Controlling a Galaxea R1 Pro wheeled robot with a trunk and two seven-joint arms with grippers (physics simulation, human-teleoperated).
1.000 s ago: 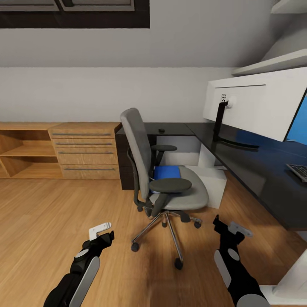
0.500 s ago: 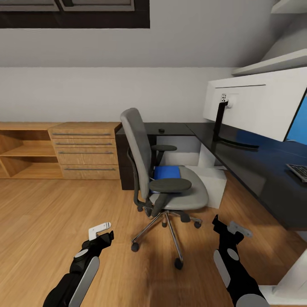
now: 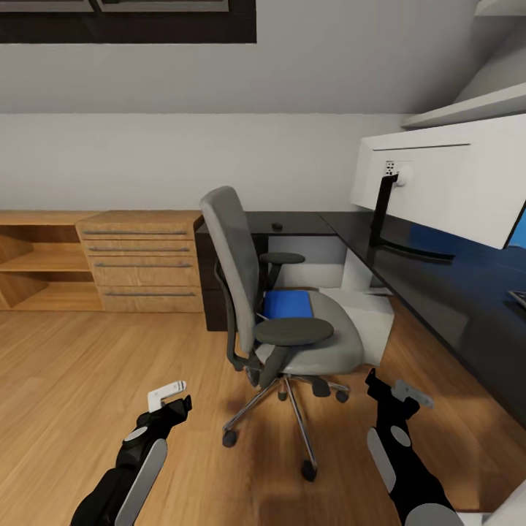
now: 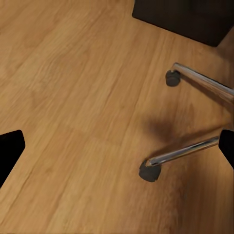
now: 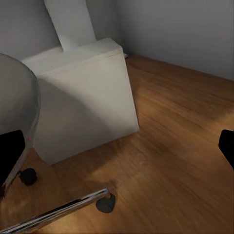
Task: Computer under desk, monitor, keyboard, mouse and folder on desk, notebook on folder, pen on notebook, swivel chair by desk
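Hovering low over the floor, left gripper (image 3: 169, 395) and right gripper (image 3: 398, 391) both spread wide, empty. Beyond them, folder (image 3: 288, 304) lies flat at the back edge of the chair (image 3: 292, 321) seat. Judged light, stiff, slick; pinch an overhanging edge. Desk (image 3: 438, 292) behind.

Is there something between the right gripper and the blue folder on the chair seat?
Yes. The swivel chair's near armrest sits between the right gripper and the folder, covering the folder's near edge in the head view. A reach would likely have to go over or around it.
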